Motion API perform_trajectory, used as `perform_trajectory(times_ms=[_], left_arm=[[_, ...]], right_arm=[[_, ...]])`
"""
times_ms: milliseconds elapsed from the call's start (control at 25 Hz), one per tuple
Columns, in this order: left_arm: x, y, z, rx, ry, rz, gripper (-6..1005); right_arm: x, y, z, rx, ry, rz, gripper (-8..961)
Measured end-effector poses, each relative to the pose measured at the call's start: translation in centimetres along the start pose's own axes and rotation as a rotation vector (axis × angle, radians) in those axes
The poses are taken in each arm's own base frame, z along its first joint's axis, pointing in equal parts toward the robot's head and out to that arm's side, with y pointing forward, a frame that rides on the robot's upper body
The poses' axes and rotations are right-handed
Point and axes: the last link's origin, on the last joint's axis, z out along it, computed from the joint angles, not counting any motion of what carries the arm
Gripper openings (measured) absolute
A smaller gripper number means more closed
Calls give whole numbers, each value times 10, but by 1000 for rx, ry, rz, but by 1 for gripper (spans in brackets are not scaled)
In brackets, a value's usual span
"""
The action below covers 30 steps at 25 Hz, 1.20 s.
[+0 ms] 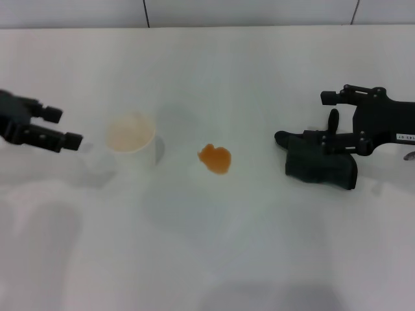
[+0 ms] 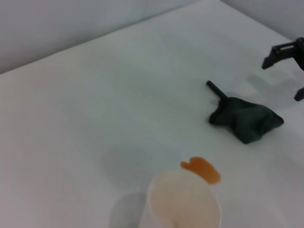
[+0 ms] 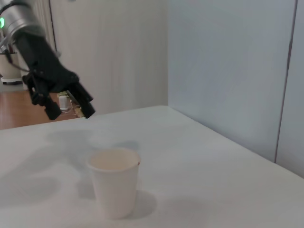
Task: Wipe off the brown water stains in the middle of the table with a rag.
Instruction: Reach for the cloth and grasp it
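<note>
One step in: my right gripper (image 1: 332, 133) stands spread wide at the rag (image 1: 322, 163) just below it, nothing pinched, so next I close, then sweep toward the stain (image 1: 214, 158) well inboard; left gripper (image 1: 63, 127) moves, open.

table (image 1: 259, 259) | cup (image 1: 131, 144) | brown water stains (image 1: 214, 157) | rag (image 1: 321, 163)

Middle of the table (image 1: 214, 246): the brown water stains (image 1: 214, 158) sit there, one small blob. Just to their left stands the paper cup (image 1: 131, 146), upright, apart from the blob. Over toward the right edge lies the rag (image 1: 322, 162), well apart from the stain, with the right gripper (image 1: 308, 133) above it. The left gripper (image 1: 68, 126) hangs near the left edge, beside the cup.
</note>
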Motion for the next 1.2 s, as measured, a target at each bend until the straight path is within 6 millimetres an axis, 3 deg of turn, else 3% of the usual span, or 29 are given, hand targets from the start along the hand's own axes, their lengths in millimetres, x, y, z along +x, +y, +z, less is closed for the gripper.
perform_trajectory(times_ms=[280, 640, 960, 1200], left_arm=[[40, 5, 21, -9, -87, 127, 894], [46, 10, 40, -7, -111, 190, 895], [52, 9, 38, 7, -108, 203, 894], [59, 12, 41, 12, -105, 228, 894]], right_arm=[[2, 3, 0, -13, 3, 2, 802], [1, 14, 12, -97, 90, -54, 795], [-41, 6, 13, -40, 329, -160, 789], [-67, 3, 32, 35, 564, -232, 785]])
